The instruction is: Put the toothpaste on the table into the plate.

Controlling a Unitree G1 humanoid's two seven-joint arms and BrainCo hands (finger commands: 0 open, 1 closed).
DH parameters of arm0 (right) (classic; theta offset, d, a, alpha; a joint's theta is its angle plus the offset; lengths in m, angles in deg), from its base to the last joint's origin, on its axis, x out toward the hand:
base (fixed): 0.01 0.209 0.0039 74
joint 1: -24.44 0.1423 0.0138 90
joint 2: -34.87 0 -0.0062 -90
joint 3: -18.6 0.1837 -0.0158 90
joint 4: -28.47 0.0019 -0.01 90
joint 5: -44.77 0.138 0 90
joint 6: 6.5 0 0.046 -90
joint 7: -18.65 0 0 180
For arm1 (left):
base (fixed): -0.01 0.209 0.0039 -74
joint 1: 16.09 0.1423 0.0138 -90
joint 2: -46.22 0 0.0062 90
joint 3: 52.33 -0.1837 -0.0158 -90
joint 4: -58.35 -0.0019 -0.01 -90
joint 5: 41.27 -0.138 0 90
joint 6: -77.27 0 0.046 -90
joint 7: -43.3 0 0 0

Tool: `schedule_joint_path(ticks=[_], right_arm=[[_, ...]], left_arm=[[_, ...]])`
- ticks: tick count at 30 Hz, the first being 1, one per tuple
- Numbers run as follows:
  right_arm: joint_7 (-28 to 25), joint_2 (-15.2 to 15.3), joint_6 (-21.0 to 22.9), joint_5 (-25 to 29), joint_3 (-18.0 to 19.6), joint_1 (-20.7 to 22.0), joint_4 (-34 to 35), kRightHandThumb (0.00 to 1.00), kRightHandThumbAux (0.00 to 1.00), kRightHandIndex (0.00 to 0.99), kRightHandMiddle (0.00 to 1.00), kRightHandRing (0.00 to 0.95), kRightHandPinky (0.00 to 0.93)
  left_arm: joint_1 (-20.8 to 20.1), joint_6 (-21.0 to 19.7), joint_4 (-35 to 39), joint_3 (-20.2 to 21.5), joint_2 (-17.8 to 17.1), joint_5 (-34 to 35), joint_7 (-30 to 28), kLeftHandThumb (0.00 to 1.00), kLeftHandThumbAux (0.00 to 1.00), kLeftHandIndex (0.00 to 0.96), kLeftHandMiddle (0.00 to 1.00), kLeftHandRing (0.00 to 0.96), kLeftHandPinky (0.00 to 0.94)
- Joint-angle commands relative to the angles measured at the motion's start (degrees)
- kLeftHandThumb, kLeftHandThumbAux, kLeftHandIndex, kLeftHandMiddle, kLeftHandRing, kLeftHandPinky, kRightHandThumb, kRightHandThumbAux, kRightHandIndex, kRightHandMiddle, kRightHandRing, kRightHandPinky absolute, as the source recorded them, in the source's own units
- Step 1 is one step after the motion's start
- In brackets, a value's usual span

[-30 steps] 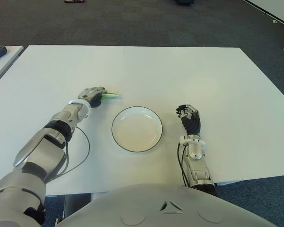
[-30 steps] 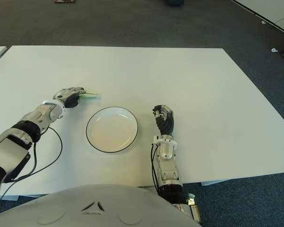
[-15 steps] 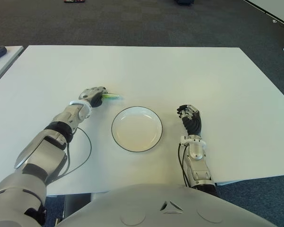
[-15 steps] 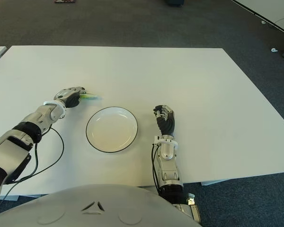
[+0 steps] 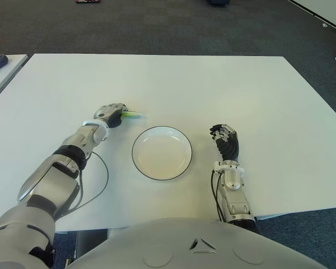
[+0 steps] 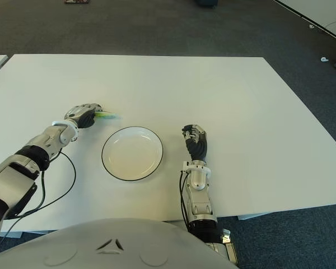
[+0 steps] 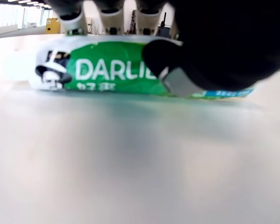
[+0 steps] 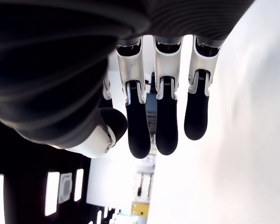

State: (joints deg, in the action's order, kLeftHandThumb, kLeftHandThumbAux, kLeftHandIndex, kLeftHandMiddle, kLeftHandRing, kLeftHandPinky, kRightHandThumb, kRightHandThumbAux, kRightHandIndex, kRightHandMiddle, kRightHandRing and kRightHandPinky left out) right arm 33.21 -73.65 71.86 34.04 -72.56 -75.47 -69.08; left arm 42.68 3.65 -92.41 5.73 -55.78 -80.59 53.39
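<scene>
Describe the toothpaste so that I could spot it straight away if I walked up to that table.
On the big white table, find the round white plate with a dark rim near the robot. Just beyond it on the robot's left, the left hand is open around a small green and white toothpaste tube with "DARLIE" printed on it. It is the only brightly coloured thing on the table.

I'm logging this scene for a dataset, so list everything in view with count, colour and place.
toothpaste: one, green and white tube, on the table left of the plate, between the left hand's open fingers
plate: one, white with a dark rim, empty, at the table's near middle
table: one, white, fills most of the view
second table: one, white, far left edge, a dark object on it
floor: dark grey carpet
left hand: one, open around the toothpaste
right hand: one, right of the plate, holds nothing
</scene>
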Motion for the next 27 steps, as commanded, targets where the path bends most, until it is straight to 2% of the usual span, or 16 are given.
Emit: schedule_joint_path(ticks=[1,14,21,27], right_arm=[[0.0,-0.2,0.4,0.1,0.0,-0.3,0.4,0.707,0.731,0.428,0.479,0.455,0.459],[-0.1,-0.2,0.4,0.0,0.0,-0.1,0.2,0.707,0.730,0.428,0.484,0.462,0.463],[-0.1,-0.1,0.0,0.1,0.1,0.1,-0.3,0.707,0.730,0.427,0.488,0.468,0.469],[-0.2,0.0,-0.3,0.2,0.2,0.5,-0.8,0.707,0.730,0.428,0.483,0.467,0.462]], left_arm=[[2.8,0.7,-0.9,-1.3,1.5,-0.9,-1.4,0.840,0.669,0.415,0.574,0.708,0.690],[2.6,2.8,-2.7,2.1,2.1,2.4,0.4,0.839,0.674,0.411,0.586,0.737,0.709],[1.8,5.7,-3.2,4.8,1.4,4.7,0.0,0.839,0.675,0.409,0.586,0.740,0.691],[1.7,8.9,0.1,7.4,-0.3,7.4,-2.5,0.839,0.675,0.408,0.585,0.740,0.687]])
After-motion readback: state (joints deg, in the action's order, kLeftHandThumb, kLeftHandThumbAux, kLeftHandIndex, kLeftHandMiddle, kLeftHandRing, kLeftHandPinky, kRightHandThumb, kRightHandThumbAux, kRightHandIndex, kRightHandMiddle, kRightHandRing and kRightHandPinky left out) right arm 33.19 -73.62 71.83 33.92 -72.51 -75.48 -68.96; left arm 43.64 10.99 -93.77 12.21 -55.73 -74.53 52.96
